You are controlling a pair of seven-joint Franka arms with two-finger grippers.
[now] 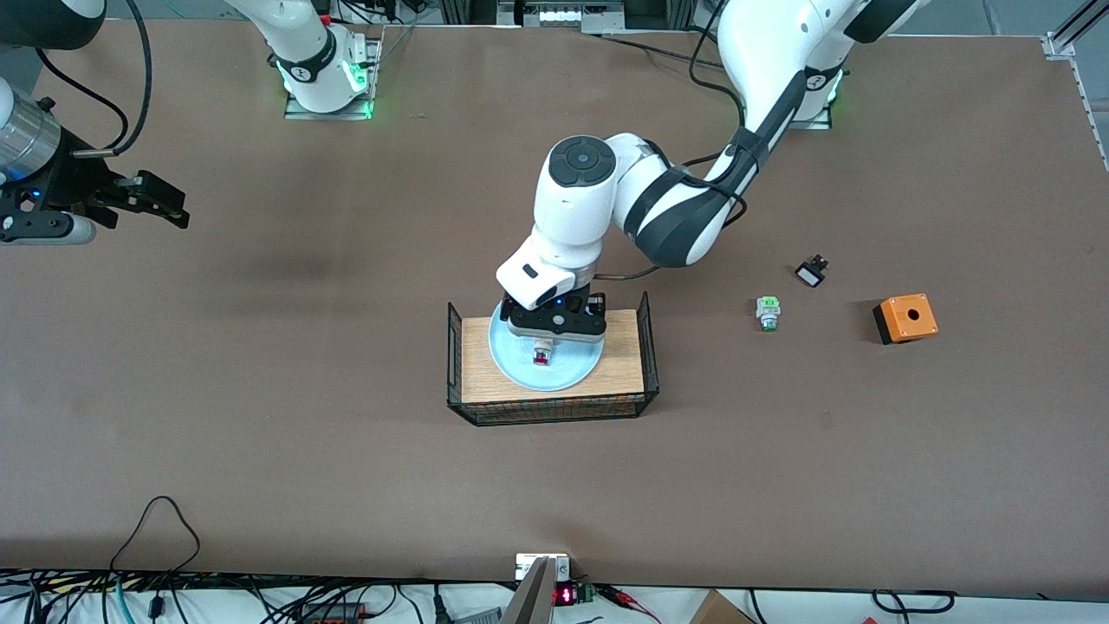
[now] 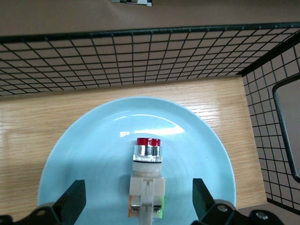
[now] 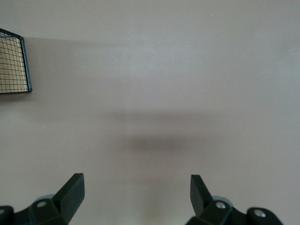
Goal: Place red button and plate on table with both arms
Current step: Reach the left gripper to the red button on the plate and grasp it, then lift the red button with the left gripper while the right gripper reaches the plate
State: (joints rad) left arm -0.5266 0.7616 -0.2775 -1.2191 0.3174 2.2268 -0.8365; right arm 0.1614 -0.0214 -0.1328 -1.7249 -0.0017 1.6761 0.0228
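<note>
The red button point(image 1: 542, 352) lies on the pale blue plate point(image 1: 520, 368), which rests on the wood top of the black wire basket stand point(image 1: 554, 412) on the brown table point(image 1: 346, 485). In the left wrist view the red button point(image 2: 147, 178) lies on the plate point(image 2: 93, 150) between my fingers. My left gripper point(image 1: 554, 334) hangs open just over the button, one finger on each side, not touching it; it shows in the left wrist view point(image 2: 137, 199) too. My right gripper point(image 1: 160, 204) waits open and empty over bare table at the right arm's end; it shows in the right wrist view point(image 3: 137, 192).
A green-capped switch point(image 1: 768, 312), a small black part point(image 1: 812, 272) and an orange box with a hole point(image 1: 905, 318) lie on the table toward the left arm's end. The basket's wire walls point(image 2: 140, 56) rise around the plate. A corner of the basket point(image 3: 14, 65) shows in the right wrist view.
</note>
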